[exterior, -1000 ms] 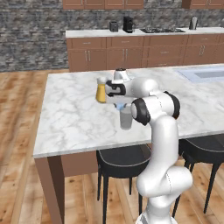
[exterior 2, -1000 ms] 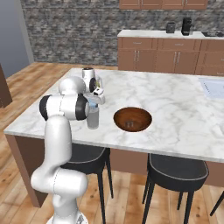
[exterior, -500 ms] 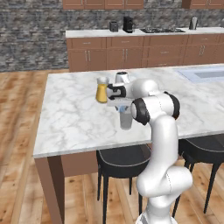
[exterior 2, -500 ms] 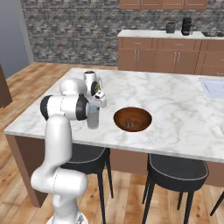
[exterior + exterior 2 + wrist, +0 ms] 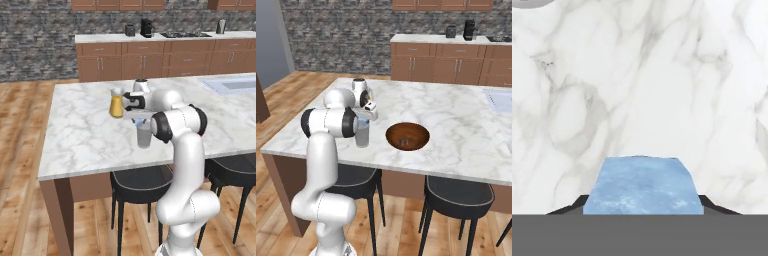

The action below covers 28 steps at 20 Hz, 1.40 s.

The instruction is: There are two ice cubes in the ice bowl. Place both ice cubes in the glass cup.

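My gripper (image 5: 643, 206) is shut on one pale blue ice cube (image 5: 643, 186), which sits between the two dark finger tips over the marble. From the base views, the gripper (image 5: 137, 121) hangs just above the mouth of the glass cup (image 5: 144, 136), a small grey tumbler near the counter's front edge. The same glass cup (image 5: 362, 135) stands left of the ice bowl (image 5: 407, 136), a low dark reddish-brown bowl. Whether a cube lies in the bowl is too small to tell.
A pitcher of orange liquid (image 5: 116, 104) stands on the marble island counter (image 5: 80, 135) just behind and left of the hand. Black stools (image 5: 456, 195) sit under the counter's front edge. A sink (image 5: 235, 84) lies at the far right.
The hand dipped toward the cup and has since risen slightly, still holding the cube. The cup, bowl and pitcher have not moved.
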### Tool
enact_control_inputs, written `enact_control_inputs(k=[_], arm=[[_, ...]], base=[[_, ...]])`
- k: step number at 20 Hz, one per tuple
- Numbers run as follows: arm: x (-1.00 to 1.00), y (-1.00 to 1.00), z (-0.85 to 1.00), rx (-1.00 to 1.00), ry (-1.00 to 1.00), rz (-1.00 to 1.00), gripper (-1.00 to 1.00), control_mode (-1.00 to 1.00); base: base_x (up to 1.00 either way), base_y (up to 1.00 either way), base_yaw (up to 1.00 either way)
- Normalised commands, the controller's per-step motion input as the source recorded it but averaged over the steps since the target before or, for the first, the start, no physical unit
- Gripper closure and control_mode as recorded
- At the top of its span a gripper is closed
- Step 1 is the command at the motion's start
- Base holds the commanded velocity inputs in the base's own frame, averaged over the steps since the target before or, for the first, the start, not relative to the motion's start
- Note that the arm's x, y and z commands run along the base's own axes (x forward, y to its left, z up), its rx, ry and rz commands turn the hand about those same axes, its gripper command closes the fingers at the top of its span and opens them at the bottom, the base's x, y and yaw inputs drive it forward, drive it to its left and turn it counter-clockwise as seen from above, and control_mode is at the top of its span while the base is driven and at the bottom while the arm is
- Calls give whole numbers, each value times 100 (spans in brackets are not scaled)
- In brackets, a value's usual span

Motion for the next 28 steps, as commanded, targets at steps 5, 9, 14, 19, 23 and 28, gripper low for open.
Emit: enact_control_inputs(k=[5,9,14,19,23,28], arm=[[0,0,47,3,0,0,100,-100],[-7,0,19,0,0,0,100,-100],[-46,0,22,0,-3,1,100,-100],[-36,0,52,3,-11,0,100,-100],[-56,0,19,0,-3,0,100,-100],[-44,-2,-28,-6,0,1,100,-100]], base=[[0,0,0],[0,0,0],[0,0,0],[0,0,0],[0,0,0],[0,0,0]])
